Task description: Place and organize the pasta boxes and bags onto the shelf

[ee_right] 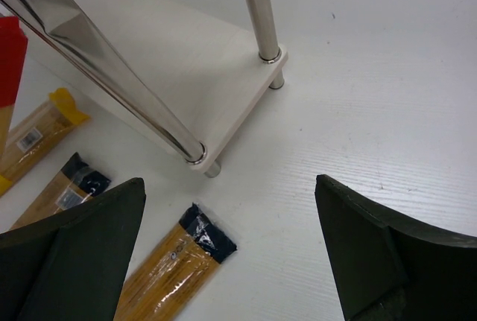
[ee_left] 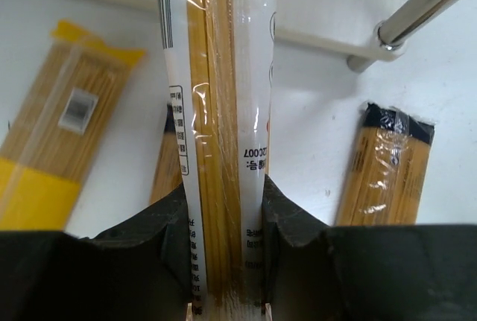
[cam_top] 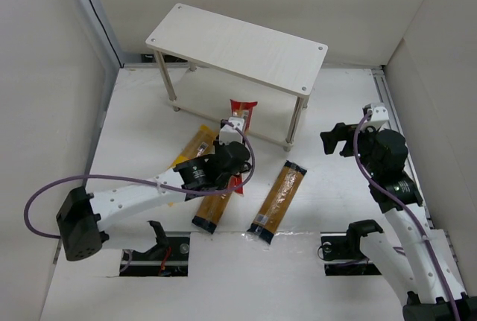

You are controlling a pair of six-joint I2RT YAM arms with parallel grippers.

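Pale two-tier wooden shelf [cam_top: 238,45] holds nothing visible. Left gripper [ee_left: 226,209] jaws clamp a long red-ended pasta pack [ee_left: 223,112]; right gripper [ee_right: 229,187] jaws stand apart. At the shelf's 6 o'clock wait a bright yellow bag [cam_top: 192,146] and two clear spaghetti bags [cam_top: 277,200].

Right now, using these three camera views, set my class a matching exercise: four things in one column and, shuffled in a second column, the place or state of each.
Column one:
1. left claw
2. right claw
3. yellow bag
4. shelf

Column two:
A. open, holding nothing
B. lying flat on the table
C. standing at the table's far side
D. shut on the red-topped pack

Pairs: 1-D, 2-A, 3-B, 4-C.
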